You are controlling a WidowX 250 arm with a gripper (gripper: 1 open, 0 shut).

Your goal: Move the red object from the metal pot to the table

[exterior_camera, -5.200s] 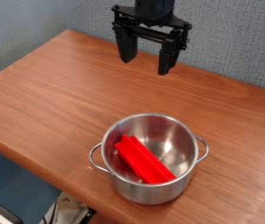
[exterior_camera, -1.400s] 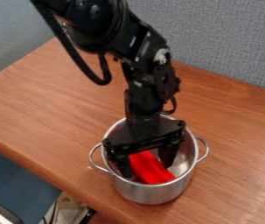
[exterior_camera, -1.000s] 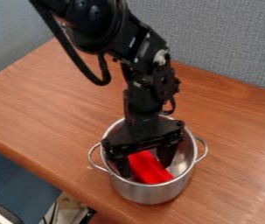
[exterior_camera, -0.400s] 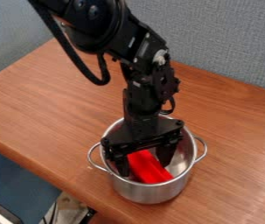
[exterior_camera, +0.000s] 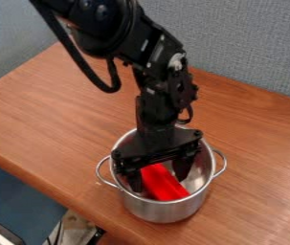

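Observation:
The metal pot (exterior_camera: 201, 197) stands near the table's front edge, shiny, with loop handles at left and right. Inside it lies the red object (exterior_camera: 167, 184), a bright red block slanting toward the lower right. My black gripper (exterior_camera: 155, 166) reaches straight down into the pot, open, with one finger on each side of the block's upper end. The fingertips show inside the pot on either side of the block, but contact cannot be judged. The reddish-brown table (exterior_camera: 57, 105) spreads around the pot.
The black arm (exterior_camera: 122, 38) with its cables rises from the pot toward the upper left. A blue-grey wall lies behind the table. The table's front edge runs diagonally just below the pot, with floor clutter beneath.
Over the last second nothing has visibly moved. About five seconds ago the gripper hung high above the table's far side; now it sits down inside the pot.

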